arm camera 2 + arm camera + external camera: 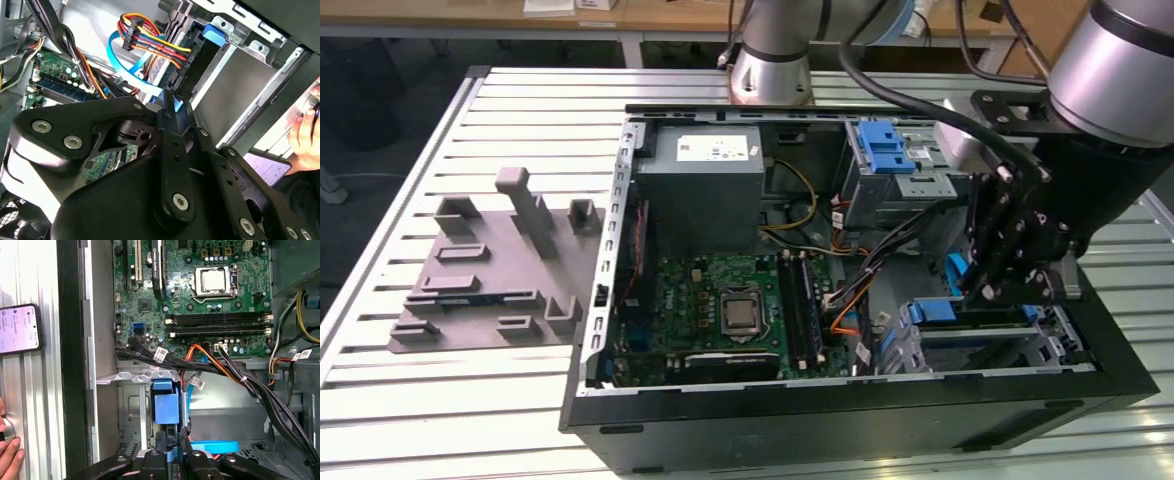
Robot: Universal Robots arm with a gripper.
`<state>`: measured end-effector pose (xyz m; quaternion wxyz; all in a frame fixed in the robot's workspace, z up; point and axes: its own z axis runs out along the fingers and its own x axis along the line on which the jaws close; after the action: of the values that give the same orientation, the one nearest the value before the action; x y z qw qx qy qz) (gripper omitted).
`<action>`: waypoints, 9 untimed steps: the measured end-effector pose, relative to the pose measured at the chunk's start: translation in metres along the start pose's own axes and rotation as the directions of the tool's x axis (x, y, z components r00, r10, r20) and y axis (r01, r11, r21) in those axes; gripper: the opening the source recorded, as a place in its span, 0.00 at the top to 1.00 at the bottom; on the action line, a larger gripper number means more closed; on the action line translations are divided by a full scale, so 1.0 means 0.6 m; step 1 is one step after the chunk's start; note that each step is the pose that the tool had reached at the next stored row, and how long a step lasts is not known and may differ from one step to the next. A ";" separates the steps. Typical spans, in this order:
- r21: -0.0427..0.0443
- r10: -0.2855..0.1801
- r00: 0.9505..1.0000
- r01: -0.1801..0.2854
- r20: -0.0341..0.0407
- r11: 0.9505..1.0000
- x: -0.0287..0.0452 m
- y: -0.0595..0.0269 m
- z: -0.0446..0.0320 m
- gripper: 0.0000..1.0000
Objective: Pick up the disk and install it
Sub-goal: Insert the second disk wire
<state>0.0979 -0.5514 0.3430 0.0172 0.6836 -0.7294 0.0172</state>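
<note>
The disk (pixel 166 407) stands on edge in the lower metal drive bay (pixel 132 410) of the open computer case (pixel 854 400). Its blue plastic carrier shows, while the silver body is mostly hidden. In the exterior view the carrier's blue edge (pixel 945 310) lies at the case's front right corner. My gripper (pixel 173 437) reaches down into that bay, its black fingers (pixel 162 442) shut on a thin blue edge of the carrier. In the exterior view the gripper (pixel 994 290) hangs just right of the blue edge. A blue sliver also shows at the gripper (pixel 170 102) tip in the second wrist view.
A bundle of black and coloured cables (pixel 240 375) crosses just beside the bay. The motherboard (pixel 720 300) and power supply (pixel 700 175) fill the case's left half. A blue bracket (pixel 887 150) tops the rear drive cage. A grey fixture (pixel 494 270) lies on the table. A phone (pixel 17 330) and a person's hand (pixel 7 452) are outside the case wall.
</note>
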 end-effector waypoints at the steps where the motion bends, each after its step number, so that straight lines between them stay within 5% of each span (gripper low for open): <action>1: 0.000 0.000 1.000 0.000 0.002 1.000 0.000 0.000 0.001 0.76; 6: -0.001 0.000 1.000 0.000 0.017 1.000 0.000 -0.003 0.004 0.76; 9: -0.002 0.000 1.000 0.000 0.019 1.000 -0.001 -0.004 0.007 0.76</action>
<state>0.1001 -0.5514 0.3389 0.0108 0.6837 -0.7296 0.0100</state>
